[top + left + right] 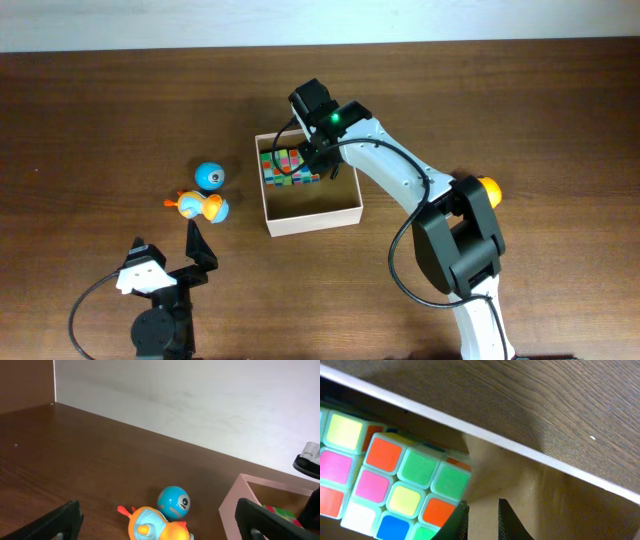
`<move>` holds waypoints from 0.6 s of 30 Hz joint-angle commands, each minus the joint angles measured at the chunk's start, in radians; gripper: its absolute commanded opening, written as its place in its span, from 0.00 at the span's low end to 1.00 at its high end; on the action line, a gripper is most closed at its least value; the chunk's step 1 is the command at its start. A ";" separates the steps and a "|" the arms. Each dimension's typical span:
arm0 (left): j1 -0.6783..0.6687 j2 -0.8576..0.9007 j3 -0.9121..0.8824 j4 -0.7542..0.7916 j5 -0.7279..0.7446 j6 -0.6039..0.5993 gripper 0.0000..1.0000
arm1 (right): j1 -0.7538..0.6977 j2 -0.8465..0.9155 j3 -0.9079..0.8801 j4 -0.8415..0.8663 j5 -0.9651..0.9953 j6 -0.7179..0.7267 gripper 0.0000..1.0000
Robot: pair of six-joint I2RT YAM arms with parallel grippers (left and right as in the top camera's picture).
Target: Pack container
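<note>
Dark wooden counter [100, 100]. Square white-walled cardboard container [313, 222] mid-counter, multicoloured puzzle cube [287, 168] inside. My right pincer [482, 520] narrow, empty, beside cube: lift straight up, clear of wall; left pincer [168, 250] wide, idle.

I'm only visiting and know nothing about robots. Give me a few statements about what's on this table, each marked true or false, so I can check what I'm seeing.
1. A colourful puzzle cube lies inside the container. True.
2. The blue ball is in the container too. False: it sits on the table, outside the container, to its left in the overhead view.
3. The left gripper is open and holds nothing. True.
4. The right gripper is holding the orange-and-blue toy. False: the toy lies on the table next to the blue ball, and the right gripper is down in the container beside the puzzle cube.
</note>
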 commanded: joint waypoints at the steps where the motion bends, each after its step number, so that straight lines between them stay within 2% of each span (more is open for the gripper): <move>1: 0.005 -0.008 -0.007 0.002 -0.007 0.016 0.99 | 0.003 0.002 -0.004 0.006 -0.050 -0.034 0.16; 7: 0.005 -0.008 -0.007 0.002 -0.007 0.016 0.99 | 0.002 0.002 -0.004 0.011 -0.021 -0.026 0.18; 18: 0.005 -0.008 -0.007 0.002 -0.007 0.016 0.99 | -0.054 0.002 -0.004 -0.005 0.042 0.135 0.19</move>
